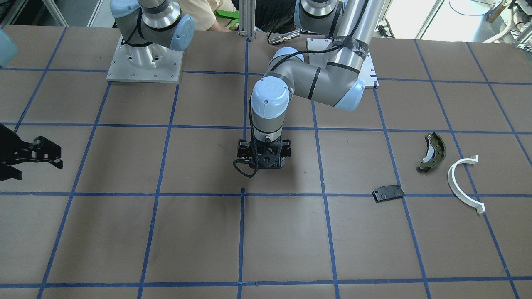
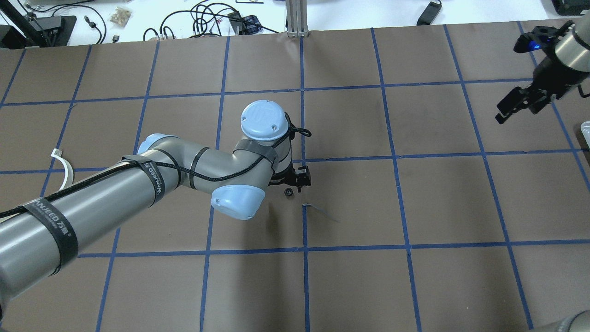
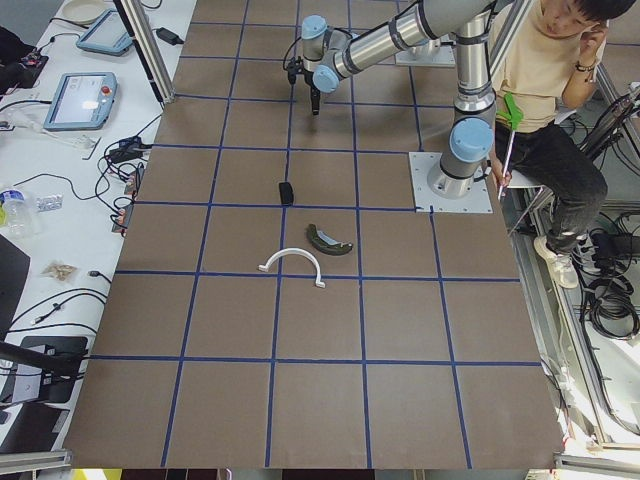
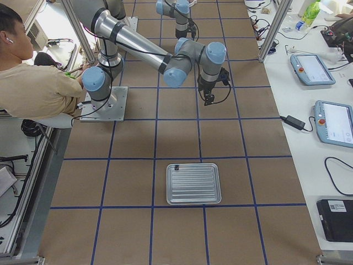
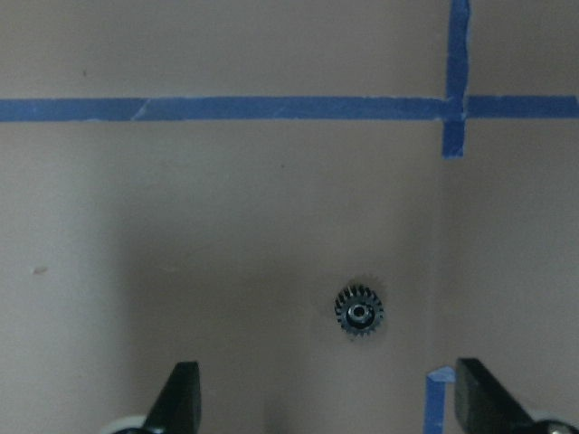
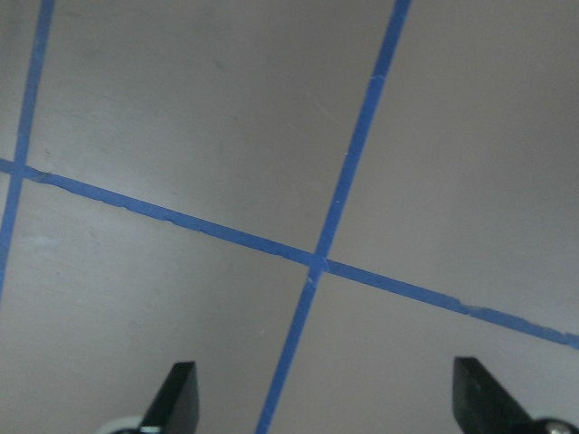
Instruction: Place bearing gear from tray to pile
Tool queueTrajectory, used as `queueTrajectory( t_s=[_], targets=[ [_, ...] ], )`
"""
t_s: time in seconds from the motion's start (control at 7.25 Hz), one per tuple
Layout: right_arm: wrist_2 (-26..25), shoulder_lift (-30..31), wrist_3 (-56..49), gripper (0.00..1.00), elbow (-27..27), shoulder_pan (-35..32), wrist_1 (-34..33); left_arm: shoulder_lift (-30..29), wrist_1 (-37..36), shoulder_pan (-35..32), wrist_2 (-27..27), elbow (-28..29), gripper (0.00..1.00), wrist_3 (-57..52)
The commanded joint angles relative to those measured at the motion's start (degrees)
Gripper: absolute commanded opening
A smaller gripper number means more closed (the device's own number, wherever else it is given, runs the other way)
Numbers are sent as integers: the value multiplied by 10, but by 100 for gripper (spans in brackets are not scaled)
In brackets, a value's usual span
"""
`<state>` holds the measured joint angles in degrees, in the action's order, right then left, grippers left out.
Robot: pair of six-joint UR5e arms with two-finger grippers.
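- The pile was seen at the table's (image 2: 415,286) far left in the overhead view. In the front-facing view it was made up of a dark olive brake shoe (image 1: 433,151), a flat black pad (image 1: 388,193) at its 8 o'clock and a white half-ring (image 1: 461,182) at its 4 o'clock, none of them touching.
- The left gripper (image 5: 330,398) was held low over the table's middle, its jaws spread wide and nothing gripped between them.
- The bearing gear (image 5: 359,314) was found flat on the brown paper, at about 1 o'clock from the midpoint of the left fingertips in the wrist view. It was touched by neither finger and lay well apart from the pile.
- The right gripper (image 6: 327,398) was held above bare paper and a crossing of blue tape, its jaws likewise wide apart and empty.
- The metal tray (image 4: 193,183) was seen farthest right, well apart from the gear.
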<state>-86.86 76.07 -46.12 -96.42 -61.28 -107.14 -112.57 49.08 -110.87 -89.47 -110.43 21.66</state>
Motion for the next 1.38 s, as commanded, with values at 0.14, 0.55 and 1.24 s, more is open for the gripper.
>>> queueTrajectory(
  t_s=[0.14, 0.55, 1.24],
  targets=[
    [-45, -14, -112, 100, 2, 121, -3, -23, -22, -8, 0, 1, 100, 8],
    [-55, -29, -209, 100, 0, 183, -8, -27, -38, -11, -1, 1, 73, 3],
    [-73, -116, -293, 100, 1, 238, -139, -6, -37, -9, 1, 1, 0, 1]
  ],
)
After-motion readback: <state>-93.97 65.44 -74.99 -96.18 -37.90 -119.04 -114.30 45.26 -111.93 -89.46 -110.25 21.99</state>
